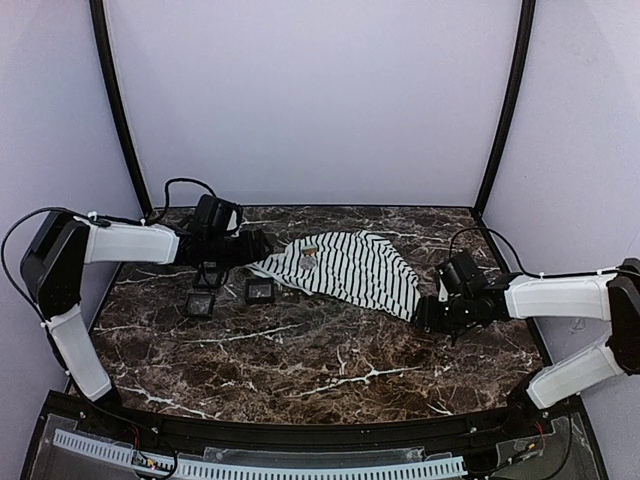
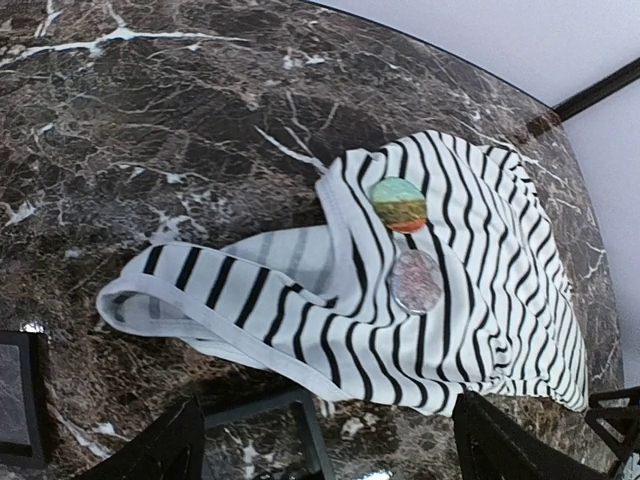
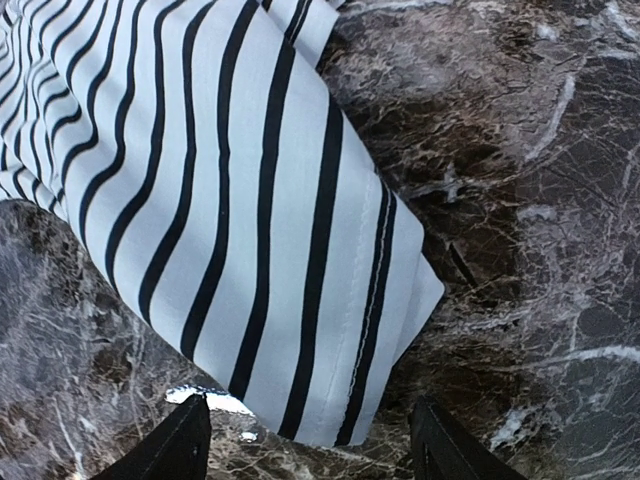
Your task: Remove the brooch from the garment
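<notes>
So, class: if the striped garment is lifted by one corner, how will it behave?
Probably floppy: the garment lies crumpled in soft folds, so it should drape. Likely light, being thin fabric. Pushed, it would probably bunch on the marble table rather than slide whole.

High rear camera overlooks the table; both wrist cameras closely share the garment.

— From overhead we see the brooch only as a speck at eleven o'clock on the garment, too small to make out.

— At the left wrist we lose a black box past nine o'clock, and the fingers of the left tool past six.
</notes>
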